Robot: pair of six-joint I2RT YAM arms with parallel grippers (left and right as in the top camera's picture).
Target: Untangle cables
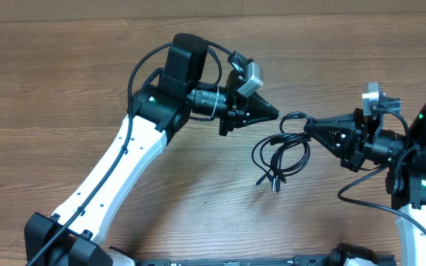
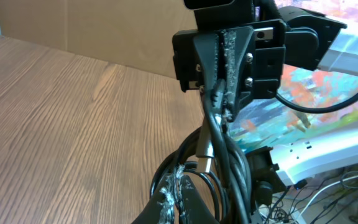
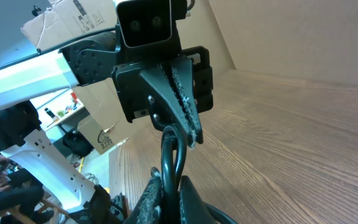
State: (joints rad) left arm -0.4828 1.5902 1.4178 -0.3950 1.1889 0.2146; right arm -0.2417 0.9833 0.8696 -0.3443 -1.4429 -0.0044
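Left wrist view, nearest: left gripper is just short of the cables, fingers pressed together.
Farther: right gripper is facing it, jaws clamping the same cables.
Overhead: cables are looping between the 2 gripper tips, plug ends trailing over the wooden table.

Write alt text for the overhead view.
The left pincer and right pincer face each other, both shut, only the right one on a tangle of thin black cables looped between them over a wooden table. The plug ends point down the picture.
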